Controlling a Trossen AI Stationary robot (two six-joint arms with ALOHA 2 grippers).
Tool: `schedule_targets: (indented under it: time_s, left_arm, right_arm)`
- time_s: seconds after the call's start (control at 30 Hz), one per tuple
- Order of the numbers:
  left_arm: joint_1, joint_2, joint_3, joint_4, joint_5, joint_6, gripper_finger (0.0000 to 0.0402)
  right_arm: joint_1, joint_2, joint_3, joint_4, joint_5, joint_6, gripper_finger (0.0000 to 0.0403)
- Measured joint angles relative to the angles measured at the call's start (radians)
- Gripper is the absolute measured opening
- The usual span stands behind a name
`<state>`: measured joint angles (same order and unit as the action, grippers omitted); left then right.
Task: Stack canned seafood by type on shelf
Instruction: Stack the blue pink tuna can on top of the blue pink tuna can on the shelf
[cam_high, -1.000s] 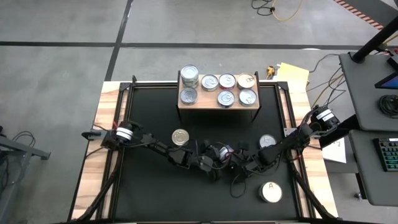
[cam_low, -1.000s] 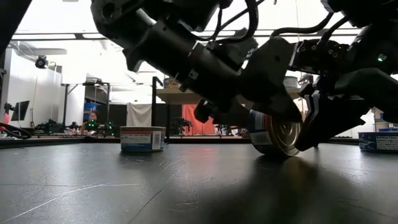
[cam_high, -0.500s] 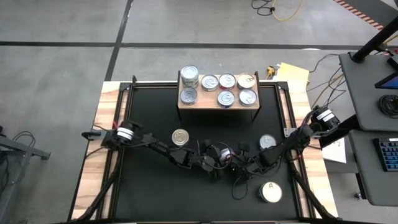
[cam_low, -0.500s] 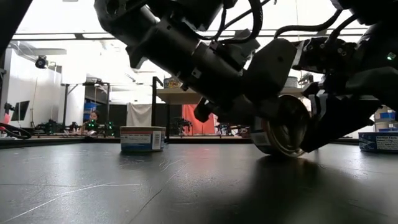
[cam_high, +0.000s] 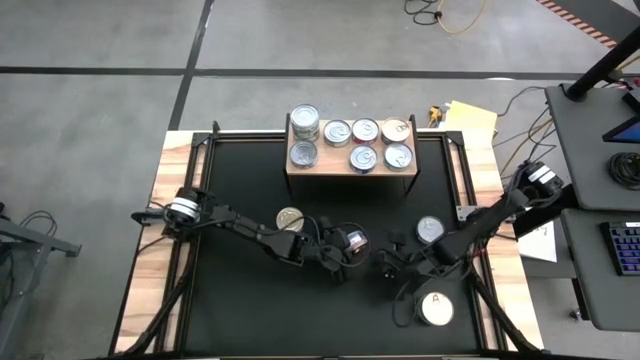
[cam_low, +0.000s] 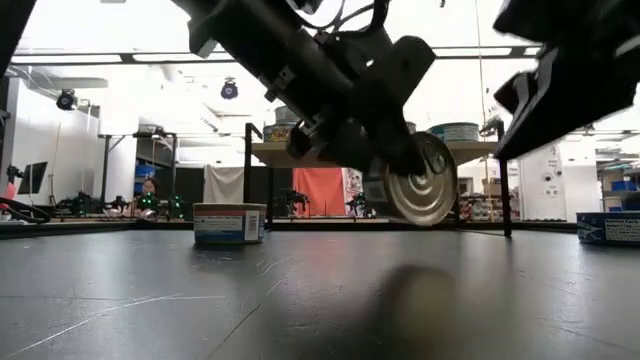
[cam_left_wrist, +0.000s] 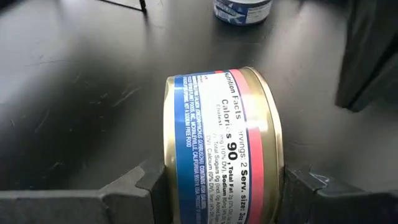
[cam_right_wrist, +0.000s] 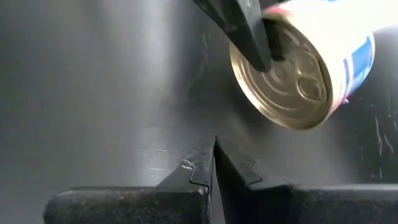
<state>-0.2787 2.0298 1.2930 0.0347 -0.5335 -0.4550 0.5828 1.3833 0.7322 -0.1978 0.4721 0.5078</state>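
The shelf (cam_high: 352, 163), a pale wooden board on dark legs, stands at the far edge of the matte black table (cam_high: 240, 310) and carries eight short round tins in two rows. In front of the shelf and to its left, a gold-topped tin (cam_high: 290, 217) sits on the table beside the left arm. The left gripper (cam_high: 350, 243), below the shelf's middle, clamps a tin (cam_left_wrist: 221, 146) by its flat ends, lifted and tipped on its side, its blue, white and red paper label facing up. Just right of it, the right gripper (cam_right_wrist: 214, 163) has its fingers pressed together, holding nothing. Farther right lie a silver tin (cam_high: 430, 229) and a white-topped tin (cam_high: 435, 308) marked "A".
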Motion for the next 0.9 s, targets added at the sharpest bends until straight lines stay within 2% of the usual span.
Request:
schedule_targets:
  time_s: [0.13, 0.23, 0.43, 0.5, 0.57, 0.67, 0.8, 0.9]
  left_arm:
    - [-0.007, -0.032, -0.002, 0.034, -0.001, 0.027, 0.0173]
    - [-0.016, -0.065, -0.038, 0.107, 0.002, 0.057, 0.0173]
    - [-0.035, -0.226, -0.243, 0.471, 0.066, 0.134, 0.0173]
    - [-0.036, -0.296, -0.336, 0.607, 0.126, 0.125, 0.0173]
    - [-0.036, -0.354, -0.419, 0.723, 0.191, 0.05, 0.0173]
    - [-0.031, -0.418, -0.504, 0.817, 0.232, -0.119, 0.0173]
    - [-0.028, -0.449, -0.559, 0.82, 0.242, -0.417, 0.0173]
    - [-0.024, -0.444, -0.573, 0.845, 0.345, -0.568, 0.0173]
  right_arm:
    - [0.031, -0.067, 0.0, 0.001, 0.006, -0.02, 0.0009]
    - [0.071, -0.106, 0.0, 0.004, 0.075, -0.058, 0.0009]
    - [0.171, -0.117, 0.0, 0.069, 0.289, -0.199, 0.0009]
    - [0.194, -0.103, 0.001, 0.119, 0.347, -0.268, 0.0009]
    - [0.215, -0.09, 0.0, 0.157, 0.386, -0.361, 0.0009]
    - [0.228, -0.08, 0.009, 0.238, 0.401, -0.558, 0.0009]
    - [0.226, -0.07, 0.053, 0.282, 0.401, -0.835, 0.0009]
    - [0.222, -0.054, 0.088, 0.284, 0.403, -1.063, 0.0009]
